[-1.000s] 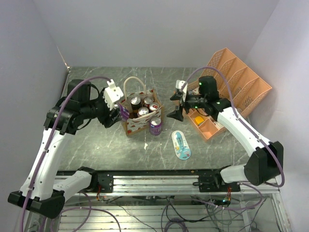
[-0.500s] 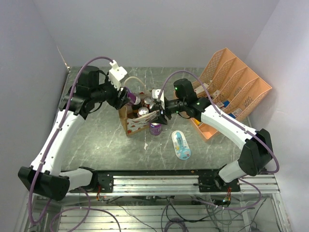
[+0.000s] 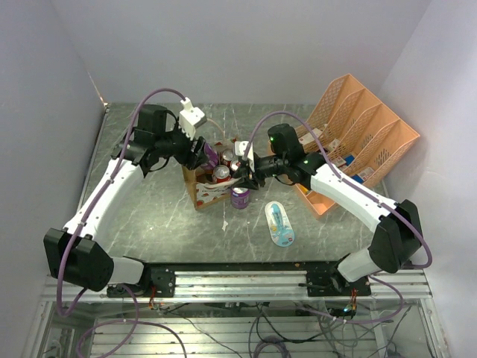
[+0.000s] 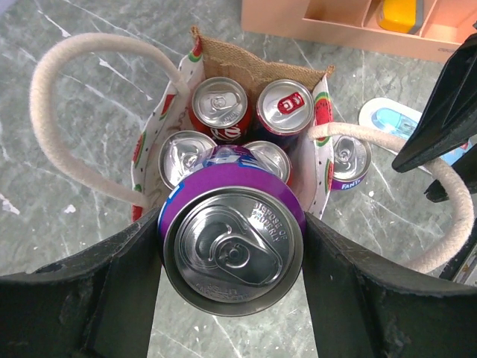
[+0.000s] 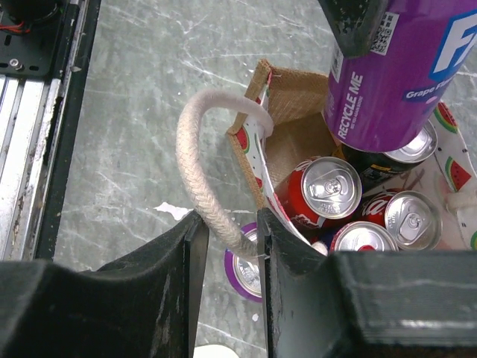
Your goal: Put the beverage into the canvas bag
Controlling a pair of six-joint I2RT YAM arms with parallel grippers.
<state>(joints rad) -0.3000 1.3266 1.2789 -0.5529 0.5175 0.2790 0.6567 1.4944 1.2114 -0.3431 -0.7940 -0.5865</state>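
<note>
The canvas bag point(image 3: 211, 191) stands mid-table with several cans upright inside; in the left wrist view its burlap lining point(image 4: 257, 71) and a red can point(image 4: 221, 108) show. My left gripper point(image 4: 232, 253) is shut on a purple beverage can point(image 4: 232, 242) and holds it tilted above the bag's mouth point(image 3: 211, 154). My right gripper point(image 5: 227, 239) is at the bag's near side. Its jaws stand narrow but open around the white rope handle point(image 5: 197, 171), which crosses the gap slantwise. Another purple can point(image 3: 240, 197) stands on the table against the bag.
An orange mesh organizer point(image 3: 365, 130) fills the back right, and its tray end point(image 4: 335, 22) lies just beyond the bag. A flat blue-and-white packet point(image 3: 279, 224) lies right of the bag. The metal rail point(image 5: 45, 112) runs along the near edge.
My left arm carried the purple can from the bag's left side to above its mouth. My right arm swung left from the organizer to the bag's handle, and its jaws narrowed.
</note>
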